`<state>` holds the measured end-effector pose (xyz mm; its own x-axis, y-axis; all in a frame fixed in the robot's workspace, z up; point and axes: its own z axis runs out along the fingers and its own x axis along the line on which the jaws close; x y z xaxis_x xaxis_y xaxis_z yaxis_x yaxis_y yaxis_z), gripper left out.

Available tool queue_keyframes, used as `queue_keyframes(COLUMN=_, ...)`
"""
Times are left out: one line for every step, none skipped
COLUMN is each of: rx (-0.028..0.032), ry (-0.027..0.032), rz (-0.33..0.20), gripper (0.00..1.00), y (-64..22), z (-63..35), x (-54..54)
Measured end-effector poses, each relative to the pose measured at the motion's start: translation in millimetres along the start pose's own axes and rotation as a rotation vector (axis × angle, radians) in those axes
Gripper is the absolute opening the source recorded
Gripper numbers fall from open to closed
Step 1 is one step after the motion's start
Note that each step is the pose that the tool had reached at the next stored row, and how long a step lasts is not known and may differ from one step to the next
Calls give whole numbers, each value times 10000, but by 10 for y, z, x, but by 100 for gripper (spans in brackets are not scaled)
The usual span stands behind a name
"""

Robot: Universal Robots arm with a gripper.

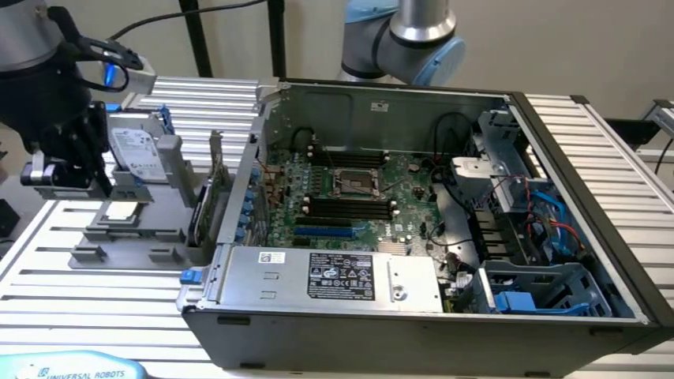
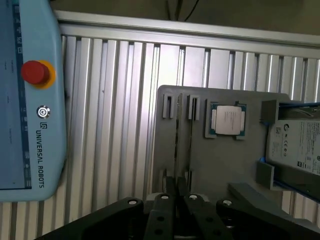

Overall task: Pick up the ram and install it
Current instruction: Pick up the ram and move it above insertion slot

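1. The surface [image 1: 589, 158] is a bench of silver aluminium slats. Behind it is a plain pale wall [image 1: 548, 39].
2. An open computer case [image 1: 421, 332] lies on the surface. Inside it are a green motherboard [image 1: 348, 189] and a silver power supply [image 1: 327, 276], whose label is too small to read.
3. A light blue teach pendant [image 2: 30, 125] lies at the edge of the surface. It carries the words "UNIVERSAL ROBOTS" and a red button [image 2: 35, 72].
4. A grey holder [image 2: 220, 165] stands at the exterior view's left of the case.
5. A hard drive [image 1: 137, 154] stands upright in the holder. Its white label cannot be read.
6. An expansion card [image 1: 216, 197] stands on edge in the holder, on the side next to the case.
7. A square silver processor [image 2: 227, 120] lies flat in a recess of the holder.
8. The ram [image 2: 176, 150] is seen edge-on as a thin dark line above the holder, beside the processor.
9. The gripper [image 2: 177, 192] hangs over the holder. Its black fingers [image 2: 165, 210] are almost closed, with the ram's thin edge between them.
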<state>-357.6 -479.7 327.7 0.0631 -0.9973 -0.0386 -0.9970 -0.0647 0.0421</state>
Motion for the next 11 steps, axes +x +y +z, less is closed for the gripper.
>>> queue_keyframes(rx=1, ry=-1, rz=0, gripper=14, y=-28, z=-46, x=0)
queue_keyframes(rx=0, ry=-2, rz=-1, gripper=14, y=-59, z=-92, x=1)
queue_keyframes(rx=-2, ry=-3, rz=-1, gripper=14, y=-92, z=-139, x=1)
queue_keyframes(rx=-2, ry=-7, rz=-3, gripper=14, y=-131, z=-186, x=2)
queue_keyframes(rx=-3, ry=-15, rz=-4, gripper=14, y=-173, z=-232, x=3)
queue_keyframes(rx=-6, ry=-26, rz=-5, gripper=14, y=-219, z=-283, x=4)
queue_keyframes(rx=-10, ry=-39, rz=-7, gripper=14, y=-262, z=-330, x=5)
queue_keyframes(rx=-15, ry=-52, rz=-8, gripper=14, y=-305, z=-375, x=6)
queue_keyframes(rx=-20, ry=-65, rz=-10, gripper=14, y=-348, z=-420, x=8)
queue_keyframes(rx=-26, ry=-80, rz=-12, gripper=14, y=-391, z=-464, x=9)
queue_keyframes(rx=-32, ry=-95, rz=-13, gripper=14, y=-436, z=-507, x=10)
